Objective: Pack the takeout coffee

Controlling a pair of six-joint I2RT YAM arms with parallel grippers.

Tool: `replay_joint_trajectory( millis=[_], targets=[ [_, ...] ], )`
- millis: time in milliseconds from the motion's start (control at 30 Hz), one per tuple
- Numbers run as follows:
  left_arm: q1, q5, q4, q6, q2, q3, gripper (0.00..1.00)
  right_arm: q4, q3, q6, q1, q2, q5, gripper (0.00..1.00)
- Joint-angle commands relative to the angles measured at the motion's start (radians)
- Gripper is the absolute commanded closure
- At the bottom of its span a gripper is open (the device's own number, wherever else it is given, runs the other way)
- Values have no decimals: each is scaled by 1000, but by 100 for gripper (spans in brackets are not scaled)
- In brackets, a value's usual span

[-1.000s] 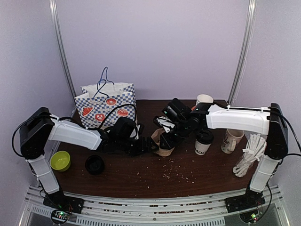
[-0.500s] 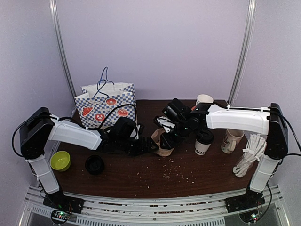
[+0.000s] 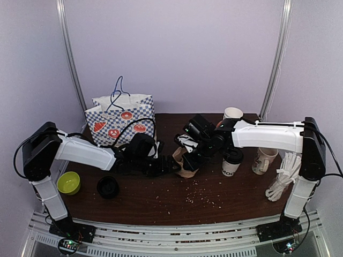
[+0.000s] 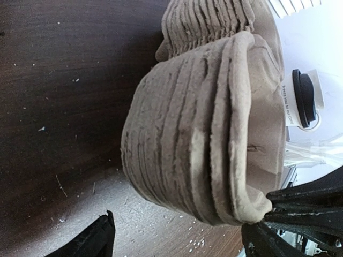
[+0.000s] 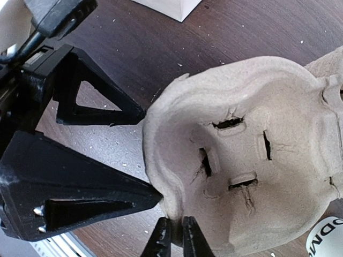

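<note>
Right wrist: right gripper on carrier

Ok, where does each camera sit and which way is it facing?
Top external: above and behind the robot, looking down at the table; left arm and right arm show.
Left wrist: low, facing sideways at the pulp carriers; open left gripper tips show.
Right wrist: looking down onto the carriers; right gripper pinches their rim.
Shared: top and left wrist both catch the takeout coffee.
</note>
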Motion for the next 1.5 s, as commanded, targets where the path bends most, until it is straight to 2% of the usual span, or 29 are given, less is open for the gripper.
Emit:
replay_joint_trajectory(
  millis=[0,67,933,1267,1467],
  targets=[
    [0,-2,53,-4,-3,-10,16,-21,24,9,-1,4,19,96],
    [0,-3,55,-6,-4,-13,16,-27,28,9,0,2,19,100],
    [2,0,67,-4,3,-27,16,-45,72,46,-1,-44,0,100],
    [2,78,213,-43,-111,-152,5,-6,48,93,-19,-57,-11,100],
    [12,120,315,-95,-106,-160,5,16,34,106,-22,-59,-40,100]
  ],
)
